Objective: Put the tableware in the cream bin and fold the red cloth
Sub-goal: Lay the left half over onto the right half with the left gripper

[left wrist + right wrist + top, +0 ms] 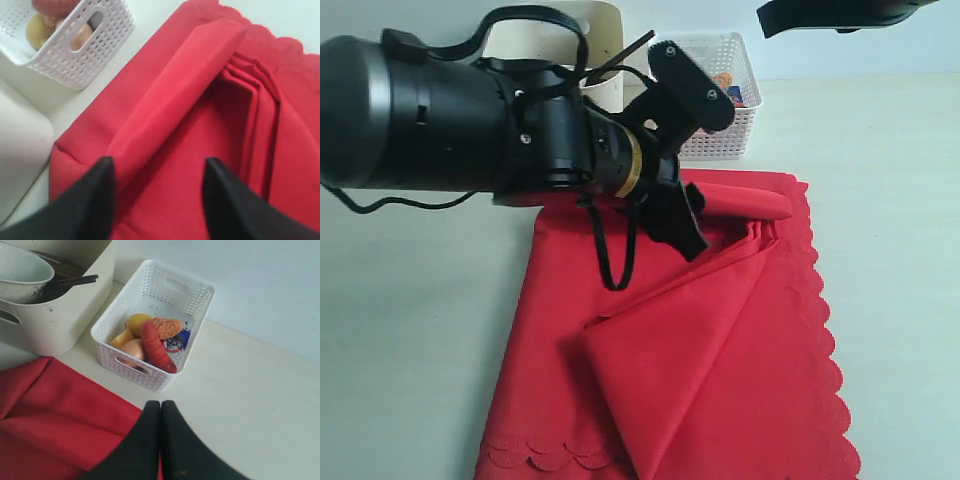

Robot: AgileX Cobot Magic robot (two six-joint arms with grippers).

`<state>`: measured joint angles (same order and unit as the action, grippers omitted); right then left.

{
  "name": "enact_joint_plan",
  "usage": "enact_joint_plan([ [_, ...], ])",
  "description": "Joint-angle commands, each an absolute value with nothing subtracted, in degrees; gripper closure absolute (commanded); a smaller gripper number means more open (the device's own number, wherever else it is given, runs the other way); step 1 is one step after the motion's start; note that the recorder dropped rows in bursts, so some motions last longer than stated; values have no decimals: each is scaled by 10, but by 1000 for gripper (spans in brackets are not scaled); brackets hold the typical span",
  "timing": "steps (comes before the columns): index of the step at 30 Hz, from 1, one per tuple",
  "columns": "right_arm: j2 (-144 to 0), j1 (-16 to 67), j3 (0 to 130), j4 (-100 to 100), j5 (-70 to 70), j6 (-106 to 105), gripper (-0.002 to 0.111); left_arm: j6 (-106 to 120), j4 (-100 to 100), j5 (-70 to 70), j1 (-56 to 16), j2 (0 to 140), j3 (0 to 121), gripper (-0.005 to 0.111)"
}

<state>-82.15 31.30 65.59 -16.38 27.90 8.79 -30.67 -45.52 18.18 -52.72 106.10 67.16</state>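
**A:** Left wrist view first, left gripper (157, 167): spread wide, gripping nothing, hovering over the red cloth (200, 115).

**B:** And a folded ridge (175, 95) running lengthwise away from the gripper, slanting toward the scalloped edge (270, 37).

**A:** Right wrist view, right gripper (161, 405): pinched shut, nothing caught. Just ahead, the white basket (131, 371); farther off beside it, the cream bin (65, 315), holding bowl (20, 270) and chopsticks (75, 281), ends pointing toward the basket.

**B:** Exterior view: cloth stretching from under the left gripper toward the near edge, long axis near-to-far, scalloped edge on the right gripper's side.
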Motion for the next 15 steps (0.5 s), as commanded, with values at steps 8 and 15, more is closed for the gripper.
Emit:
enact_joint_plan([
  [8, -853, 311, 654, -165, 251, 92, 108, -309, -461, 46, -405, 1081, 575, 104],
  [15, -887, 311, 654, -165, 224, 92, 108, -308, -456, -122, -311, 1168, 601, 104],
])
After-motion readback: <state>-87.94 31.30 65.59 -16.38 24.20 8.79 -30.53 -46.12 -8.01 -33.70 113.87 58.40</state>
